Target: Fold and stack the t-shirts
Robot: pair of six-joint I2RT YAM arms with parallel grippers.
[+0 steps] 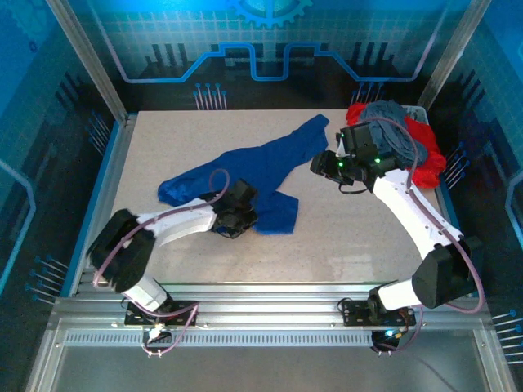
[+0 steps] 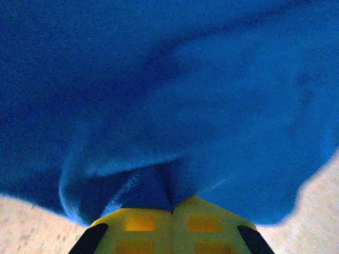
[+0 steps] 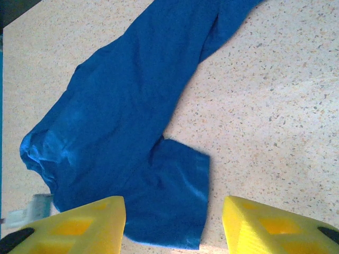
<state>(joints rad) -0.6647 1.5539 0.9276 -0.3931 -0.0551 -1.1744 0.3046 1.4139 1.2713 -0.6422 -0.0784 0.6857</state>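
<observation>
A speckled beige tabletop (image 1: 351,237) sits inside a booth of blue printed wall panels (image 1: 270,41), with ribbed aluminium rails (image 1: 270,314) along its near edge where the two arms are bolted. Across the middle of the table lies a large royal-blue cloth t-shirt (image 1: 261,159), crumpled and drawn out on a diagonal; it runs from a bunched end at the left to a narrow end pointing toward the far right, and a squarish flap of it lies flat at the near side, toward the centre.

The left gripper (image 1: 245,214) is down at that near side of the blue tee; in the left wrist view its yellow fingers (image 2: 153,227) are pressed together, with a fold of the blue cloth (image 2: 212,95) pinched at their tips (image 2: 173,203) and more cloth rising in a ridge just beyond them; bare table shows at both lower corners of that view.

The right gripper (image 1: 320,166) is beside the shirt's far right end; from the right wrist camera its two yellow fingers (image 3: 85,227) stand well apart with nothing between them (image 3: 174,211), raised above the blue tee (image 3: 122,121) and the bare table to its right.

At the far right corner of the table a heap of bright red cloth tees (image 1: 426,151) lies with a slate-grey tee (image 1: 392,122) bunched on top; the right arm's wrist stands in front of that heap, well apart from the blue shirt's bunched left end.
</observation>
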